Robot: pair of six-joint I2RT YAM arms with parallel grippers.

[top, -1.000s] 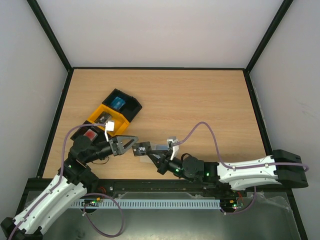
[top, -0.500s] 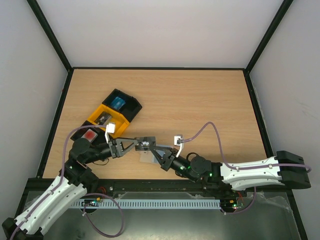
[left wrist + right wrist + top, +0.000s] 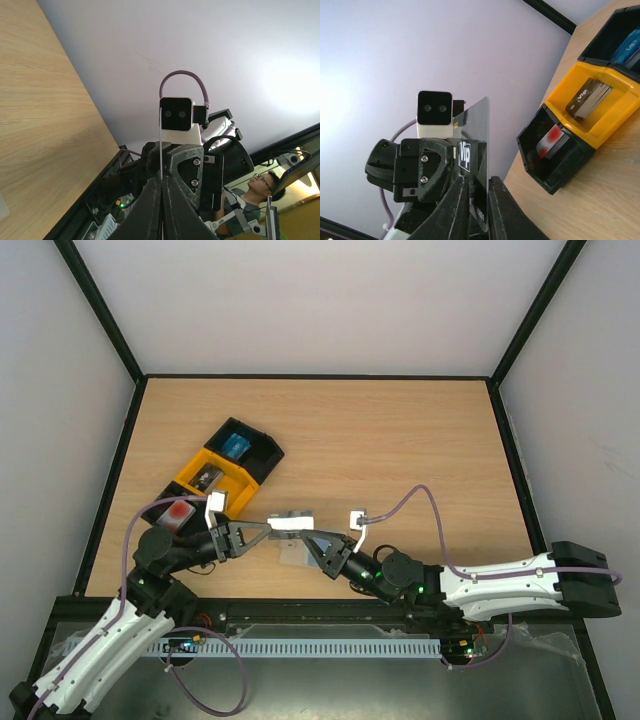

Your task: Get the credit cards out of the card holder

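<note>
A dark glossy credit card (image 3: 477,125) with a white "Vip" label is held in the air between both arms. My right gripper (image 3: 479,182) is opening around its lower edge, one finger on each side. My left gripper (image 3: 161,179) is shut on the same card, which shows there edge-on as a thin line (image 3: 160,145). From above, the card (image 3: 292,520) bridges the left gripper (image 3: 270,527) and the right gripper (image 3: 310,537) near the table's front. The pale card holder (image 3: 292,556) lies flat on the table just below them.
At the left stands a row of trays. A black tray (image 3: 262,453) holds a blue item, a yellow tray (image 3: 190,472) holds a dark card stack (image 3: 587,97), and a black tray (image 3: 555,177) holds a red-spotted item (image 3: 180,510). Black frame rails edge the wooden table (image 3: 400,450).
My left gripper has moved slightly toward the front and shut on the card that my right gripper held. The card has shifted slightly toward the back.
</note>
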